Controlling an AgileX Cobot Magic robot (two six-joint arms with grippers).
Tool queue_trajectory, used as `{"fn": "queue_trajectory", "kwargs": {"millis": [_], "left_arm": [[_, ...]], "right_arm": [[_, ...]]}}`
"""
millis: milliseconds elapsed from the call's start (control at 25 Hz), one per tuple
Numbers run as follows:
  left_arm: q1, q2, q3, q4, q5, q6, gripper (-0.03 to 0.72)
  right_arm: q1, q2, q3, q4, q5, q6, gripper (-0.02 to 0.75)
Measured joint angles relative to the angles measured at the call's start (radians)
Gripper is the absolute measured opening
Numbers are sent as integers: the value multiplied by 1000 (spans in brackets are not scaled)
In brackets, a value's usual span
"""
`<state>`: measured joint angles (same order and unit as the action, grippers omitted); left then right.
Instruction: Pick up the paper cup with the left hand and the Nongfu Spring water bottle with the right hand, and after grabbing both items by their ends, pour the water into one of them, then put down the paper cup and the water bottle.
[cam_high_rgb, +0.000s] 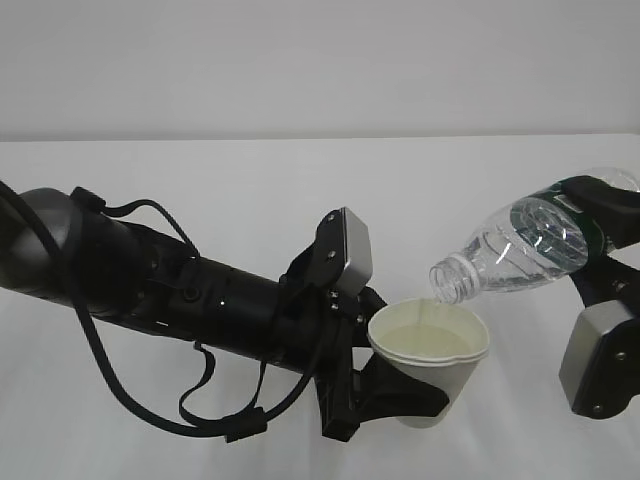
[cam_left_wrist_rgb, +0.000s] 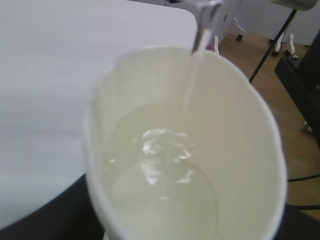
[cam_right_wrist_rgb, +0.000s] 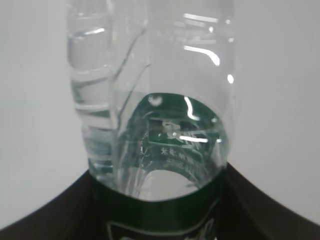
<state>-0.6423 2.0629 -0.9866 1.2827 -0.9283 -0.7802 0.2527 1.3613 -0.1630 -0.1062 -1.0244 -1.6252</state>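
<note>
Paper cup (cam_high_rgb: 432, 352), held off the table by the left hand (cam_high_rgb: 385, 395) clamped round its base, is taking a thin stream from the Nongfu Spring water bottle (cam_high_rgb: 520, 245), tilted mouth-down in the right hand (cam_high_rgb: 600, 225) gripping its bottom end. Risks: mouth sits at the rim, so drift spills outside; squeezed cup could buckle or overfill.

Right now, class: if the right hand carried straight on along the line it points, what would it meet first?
Beyond the water bottle that the right hand already grips, probably nothing near: it points about level, above and away from the paper cup, towards the white backdrop.
</note>
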Motion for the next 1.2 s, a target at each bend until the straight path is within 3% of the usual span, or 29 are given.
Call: {"fn": "queue_trajectory", "kwargs": {"millis": [920,1200], "left_arm": [[0,0,0,-69,0,0,452],[0,0,0,-78,0,0,452]], "right_arm": [[0,0,0,36,0,404,419],[0,0,0,53,-54,658,419]]}}
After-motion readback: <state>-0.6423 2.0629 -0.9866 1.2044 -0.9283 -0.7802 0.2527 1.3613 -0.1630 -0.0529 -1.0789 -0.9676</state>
